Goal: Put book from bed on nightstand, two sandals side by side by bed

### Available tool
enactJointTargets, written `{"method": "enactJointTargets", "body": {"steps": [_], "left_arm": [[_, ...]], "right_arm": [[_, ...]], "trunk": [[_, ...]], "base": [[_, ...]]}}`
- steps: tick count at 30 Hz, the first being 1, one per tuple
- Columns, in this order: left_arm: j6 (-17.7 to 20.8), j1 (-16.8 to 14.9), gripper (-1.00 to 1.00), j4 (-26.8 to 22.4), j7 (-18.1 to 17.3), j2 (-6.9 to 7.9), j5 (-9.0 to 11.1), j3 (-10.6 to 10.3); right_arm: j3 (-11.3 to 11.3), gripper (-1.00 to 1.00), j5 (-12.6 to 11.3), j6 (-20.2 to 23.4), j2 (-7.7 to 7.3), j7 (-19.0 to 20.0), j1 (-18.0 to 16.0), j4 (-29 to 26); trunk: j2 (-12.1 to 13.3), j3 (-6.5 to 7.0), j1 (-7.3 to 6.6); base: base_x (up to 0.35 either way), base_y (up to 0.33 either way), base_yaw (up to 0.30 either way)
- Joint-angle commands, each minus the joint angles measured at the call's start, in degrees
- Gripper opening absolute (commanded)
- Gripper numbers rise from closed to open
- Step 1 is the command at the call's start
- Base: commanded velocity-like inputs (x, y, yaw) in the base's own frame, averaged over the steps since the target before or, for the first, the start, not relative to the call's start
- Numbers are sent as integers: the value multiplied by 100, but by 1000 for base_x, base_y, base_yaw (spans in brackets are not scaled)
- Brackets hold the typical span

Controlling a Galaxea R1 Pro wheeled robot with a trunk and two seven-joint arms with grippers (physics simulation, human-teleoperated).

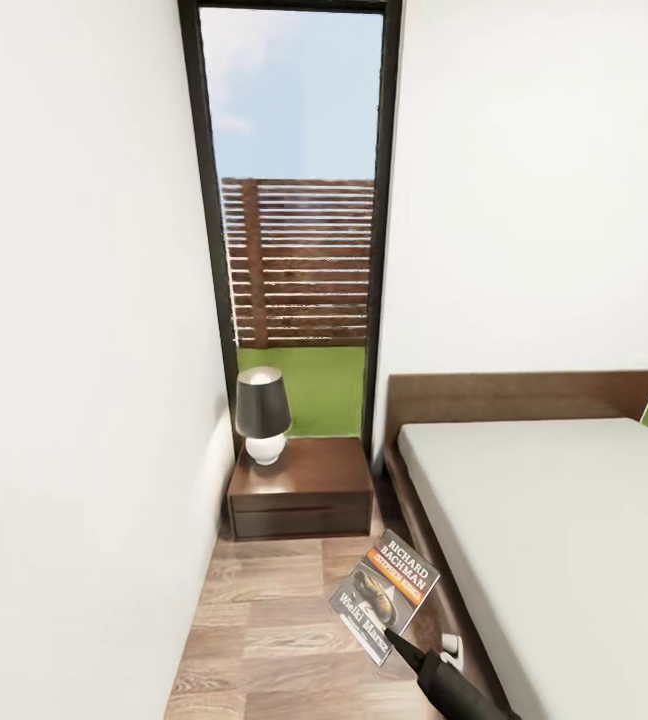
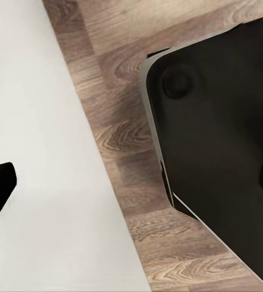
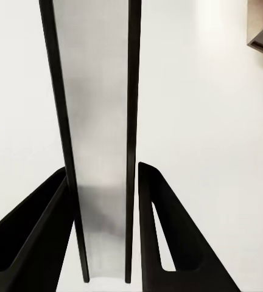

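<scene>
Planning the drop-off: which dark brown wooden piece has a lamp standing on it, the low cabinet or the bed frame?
The low, dark brown nightstand under the window: a white-based, dark-shaded lamp stands on its top. The bed carries only a bare pale mattress.

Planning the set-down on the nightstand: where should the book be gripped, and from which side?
By its near edge, from the robot's side. The book is thin and flat, so the right gripper pinching across its thickness, as now, probably suits; the free far edge can reach the nightstand first.
</scene>
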Motion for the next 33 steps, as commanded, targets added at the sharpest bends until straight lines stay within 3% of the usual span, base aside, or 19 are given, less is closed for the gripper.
{"method": "enactJointTargets", "body": {"steps": [1, 33], "left_arm": [[0, 5, 100, -18, 37, 5, 27, -49], [0, 5, 100, -18, 35, -20, 27, -47]], "right_arm": [[5, -100, -60, 61, -2, 16, -1, 2], [5, -100, -60, 61, -2, 17, -1, 2]], "trunk": [[-2, 0, 5], [-2, 0, 5]], "base": [[320, 30, 0], [321, 4, 0]]}}
